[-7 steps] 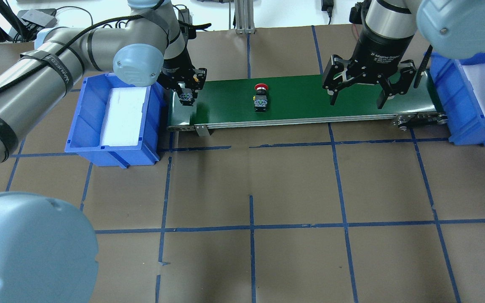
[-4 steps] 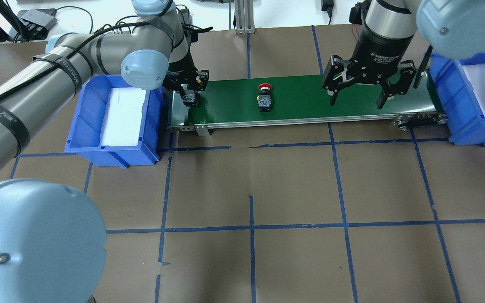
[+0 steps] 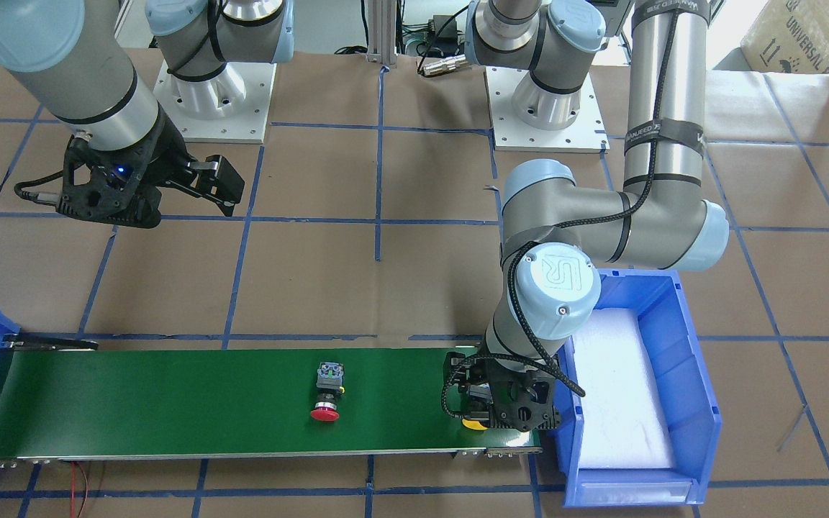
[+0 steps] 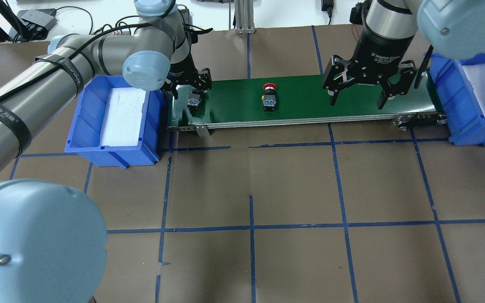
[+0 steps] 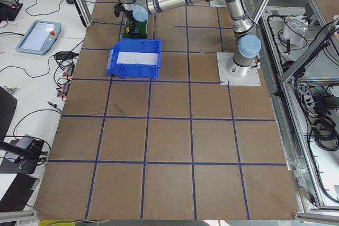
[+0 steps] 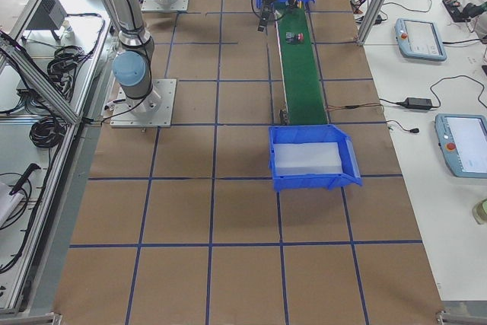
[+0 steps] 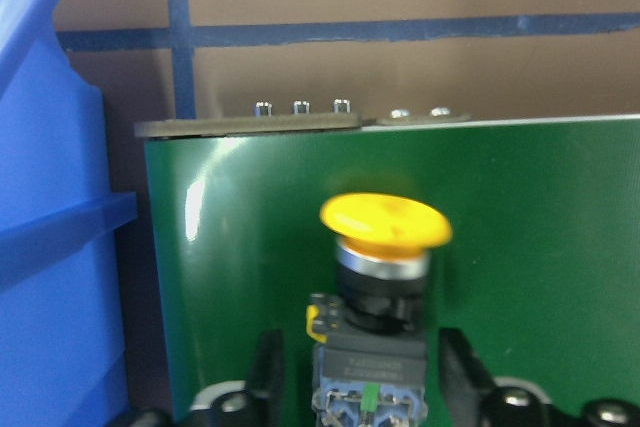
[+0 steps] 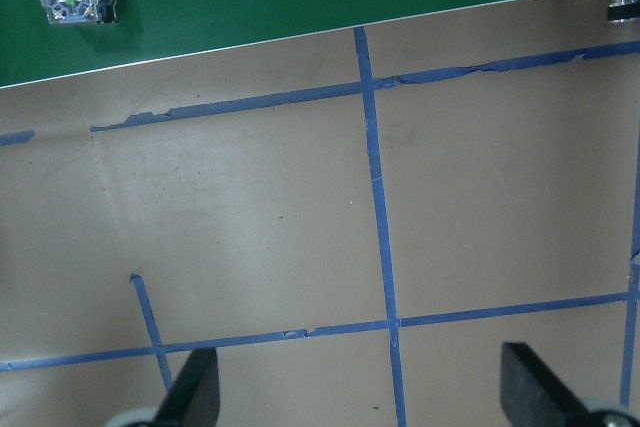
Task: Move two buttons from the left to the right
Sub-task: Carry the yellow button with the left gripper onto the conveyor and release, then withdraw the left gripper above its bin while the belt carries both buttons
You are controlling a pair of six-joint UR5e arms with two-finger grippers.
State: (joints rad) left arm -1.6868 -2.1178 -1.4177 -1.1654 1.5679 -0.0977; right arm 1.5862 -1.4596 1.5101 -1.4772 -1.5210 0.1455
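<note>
Red-capped button [image 4: 270,97] lies on its side midway along the green belt [image 4: 310,94], yellow-capped button [image 7: 385,247] at its left end.

left arm [image 4: 36,84]: stretched forward, elbow folded, wrist turned straight down | left tool [image 4: 191,93]: low, fingers [image 7: 265,372] parted, gripping nothing | right arm [image 4: 387,29]: near upright, wrist pointing down | right tool [image 4: 357,102]: held high, fingers spread wide, empty | the two tools well apart, both fingers-down
</note>
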